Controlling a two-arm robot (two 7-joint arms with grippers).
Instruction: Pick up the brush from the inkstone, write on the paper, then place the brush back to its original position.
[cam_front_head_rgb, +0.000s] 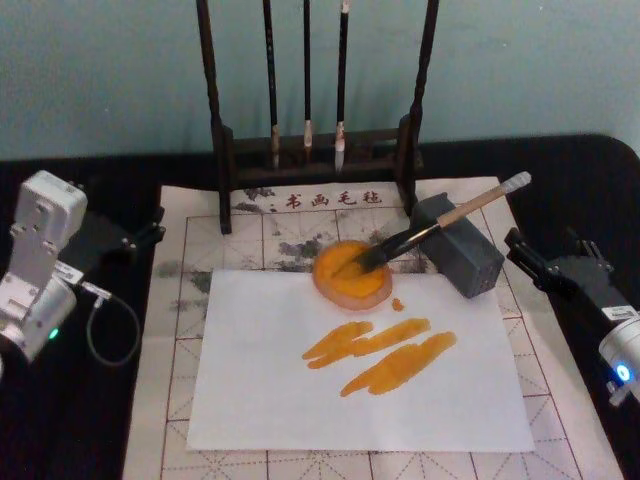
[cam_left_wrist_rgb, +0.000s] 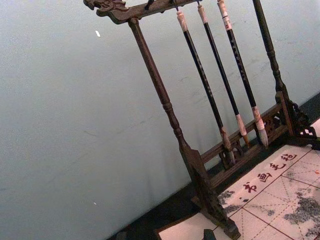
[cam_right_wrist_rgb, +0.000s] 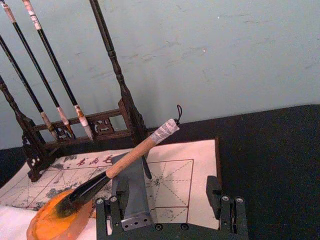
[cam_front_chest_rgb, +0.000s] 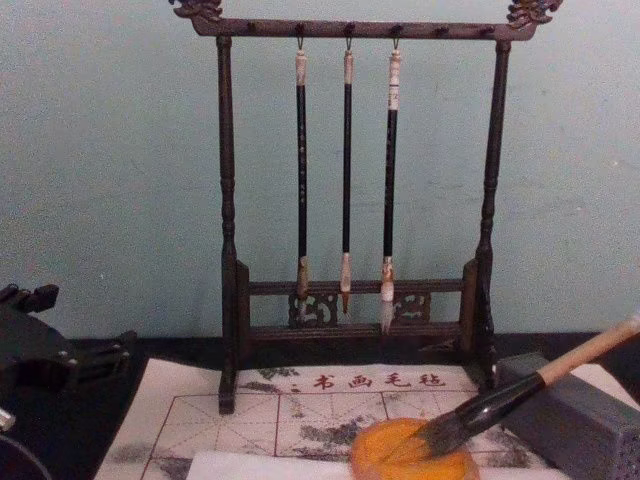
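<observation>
Bristles of the brush (cam_front_head_rgb: 430, 228) lay in the orange inkstone (cam_front_head_rgb: 351, 275), which held orange ink, while its pale handle leaned on a grey block (cam_front_head_rgb: 460, 246) to the right. Just near of the dish, the paper (cam_front_head_rgb: 355, 365) carried orange strokes. Right gripper (cam_front_head_rgb: 537, 262) sat right of the block, fingers apart and empty. Left gripper (cam_front_head_rgb: 148, 232) rested at the mat's (cam_front_head_rgb: 165, 400) far left corner; it was open. From the chest, three thin brushes (cam_front_chest_rgb: 346, 180) hung on the rack (cam_front_chest_rgb: 226, 250).
</observation>
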